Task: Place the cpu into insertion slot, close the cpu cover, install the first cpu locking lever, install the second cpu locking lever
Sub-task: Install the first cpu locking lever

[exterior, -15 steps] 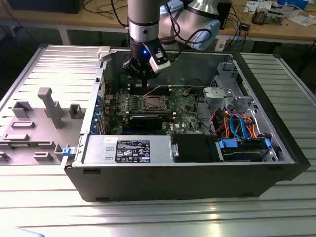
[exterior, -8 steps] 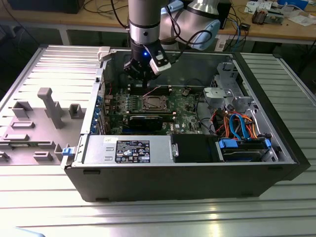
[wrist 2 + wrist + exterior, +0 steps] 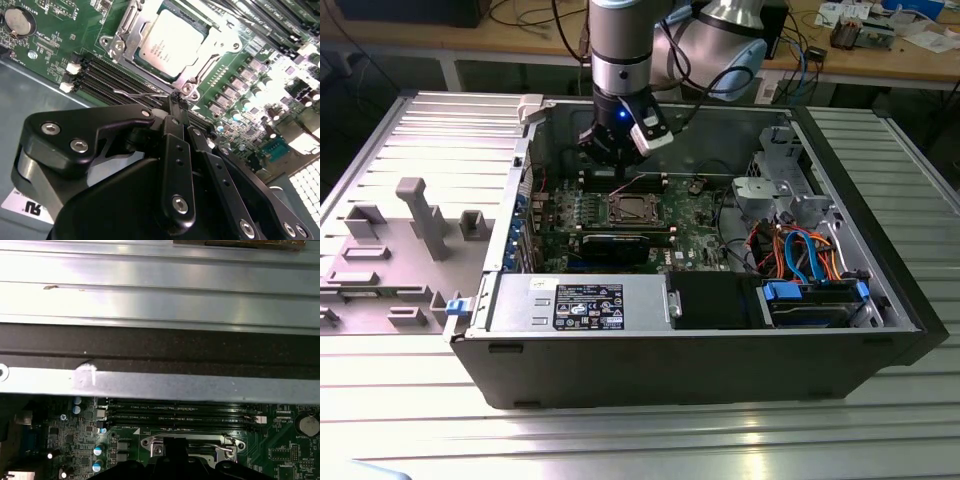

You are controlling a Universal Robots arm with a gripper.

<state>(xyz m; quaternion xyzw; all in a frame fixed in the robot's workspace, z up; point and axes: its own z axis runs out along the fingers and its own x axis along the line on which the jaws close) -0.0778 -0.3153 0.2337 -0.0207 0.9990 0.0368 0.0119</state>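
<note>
Sitting seated in the square metal-rimmed insertion slot at the upper middle of the second wrist view, the flat silver-grey cpu shows its dull top through the window of the thin silvery cpu cover, which lies closed over it. The black gripper, fingers drawn narrowly together, pinches a thin wire locking lever beside the socket's lower corner, near the long black memory slots on the green motherboard.

Faint print lines sit on the cpu lid, white lettering on the green board, and a label on the power supply; none is legible
</note>
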